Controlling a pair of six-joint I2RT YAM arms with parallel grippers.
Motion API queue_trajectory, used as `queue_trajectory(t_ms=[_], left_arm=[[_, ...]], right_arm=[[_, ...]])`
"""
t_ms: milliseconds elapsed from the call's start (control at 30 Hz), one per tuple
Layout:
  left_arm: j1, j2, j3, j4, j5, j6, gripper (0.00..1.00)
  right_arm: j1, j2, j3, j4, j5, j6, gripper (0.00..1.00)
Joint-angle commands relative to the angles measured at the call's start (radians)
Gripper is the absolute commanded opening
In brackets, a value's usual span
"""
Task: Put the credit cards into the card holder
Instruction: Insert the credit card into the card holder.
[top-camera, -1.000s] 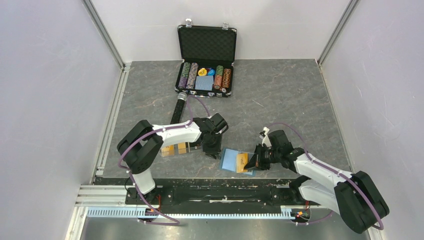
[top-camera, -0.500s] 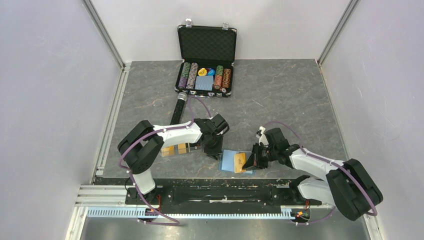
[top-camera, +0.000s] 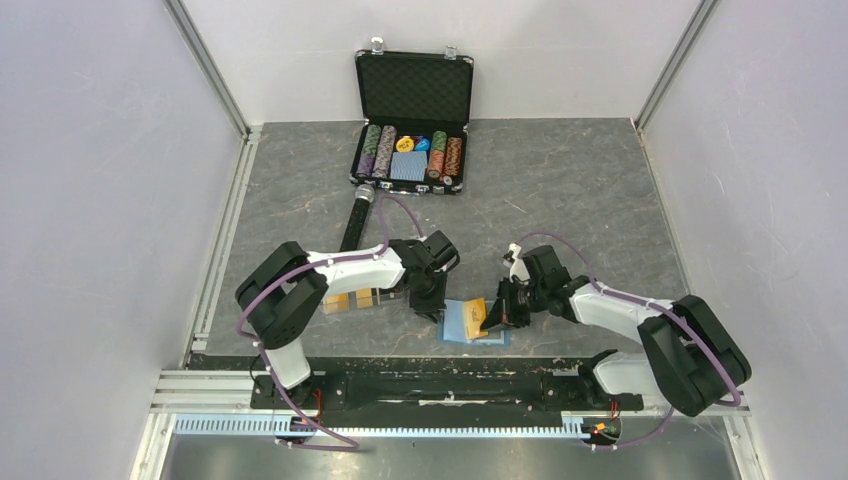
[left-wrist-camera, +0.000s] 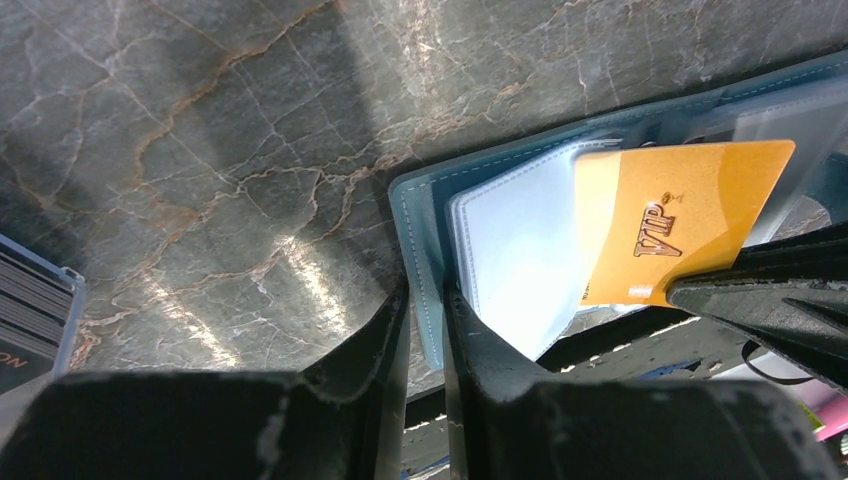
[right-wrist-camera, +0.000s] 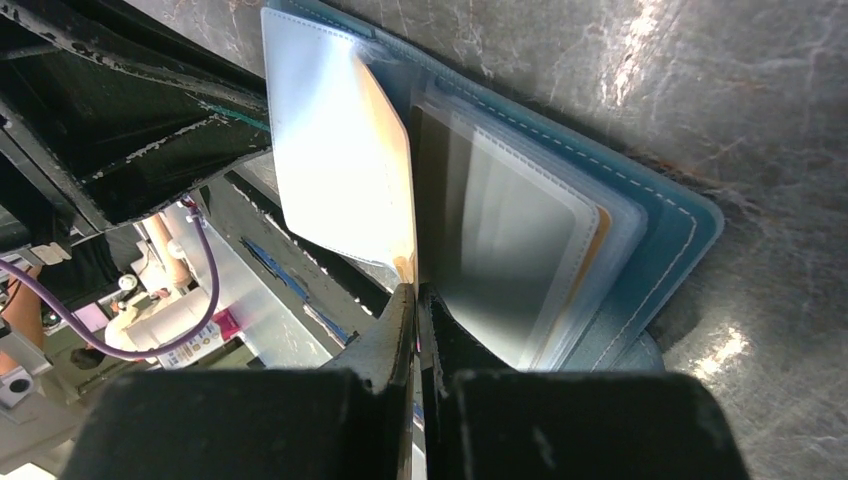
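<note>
While the left claw (left-wrist-camera: 425, 305) stands narrow with the card holder (left-wrist-camera: 418, 225) caught by its left edge between the fingers, pinning the opened teal wallet on the tabletop (left-wrist-camera: 200, 150), the right claw (right-wrist-camera: 417, 295) is clamped on one end of an orange card (left-wrist-camera: 680, 215) marked VIP. It holds that card tilted over the wallet's clear sleeves (right-wrist-camera: 330, 140). The holder lies open near the front edge of the tabletop, between the two arms. The card's leading edge sits at a sleeve, partly over the plastic, but I cannot tell whether it has gone under the sleeve's lip or only rests on top. The step in hand therefore reads as the insertion of this card, begun but not finished, since most of the card is outside. A sleeve further back shows an orange edge, which suggests one card is already stowed. What look like more orange cards (top-camera: 350, 300) lie beside the left arm, so the task seems somewhere in its middle. The next move calls for the right claw to flatten the card's angle until it lines up with the pocket, then push it along the sleeve while the left claw braces the wallet against that push. If the card goes in skewed, the thin plastic could buckle or the wallet could slide.
</note>
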Motion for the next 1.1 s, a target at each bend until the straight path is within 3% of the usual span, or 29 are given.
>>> queue_trajectory(t_ms=[0,300,533,633,767,1067], left_arm=[[-0.023,-0.001,-0.039,0.015,-0.006,-0.044,0.23],[-0.055,0.008,-0.051,0.041,-0.002,-0.077,0.18],[-0.059,0.003,-0.045,0.031,-0.016,-0.079,0.18],[-0.059,0.003,-0.031,0.013,-0.024,-0.071,0.18],[-0.059,0.01,-0.017,0.006,-0.026,-0.068,0.19],[-0.059,0.039,0.009,0.003,-0.022,-0.057,0.17]], right_arm=[[0.001,0.019,0.007,0.06,0.045,-0.024,0.0],[0.042,0.016,-0.107,0.299,-0.012,0.15,0.0],[0.098,0.05,-0.068,0.304,0.0,0.153,0.15],[0.102,0.049,-0.012,0.182,0.04,0.086,0.22],[0.102,0.017,0.09,-0.058,0.155,-0.012,0.41],[0.12,-0.016,0.182,-0.207,0.211,-0.077,0.58]])
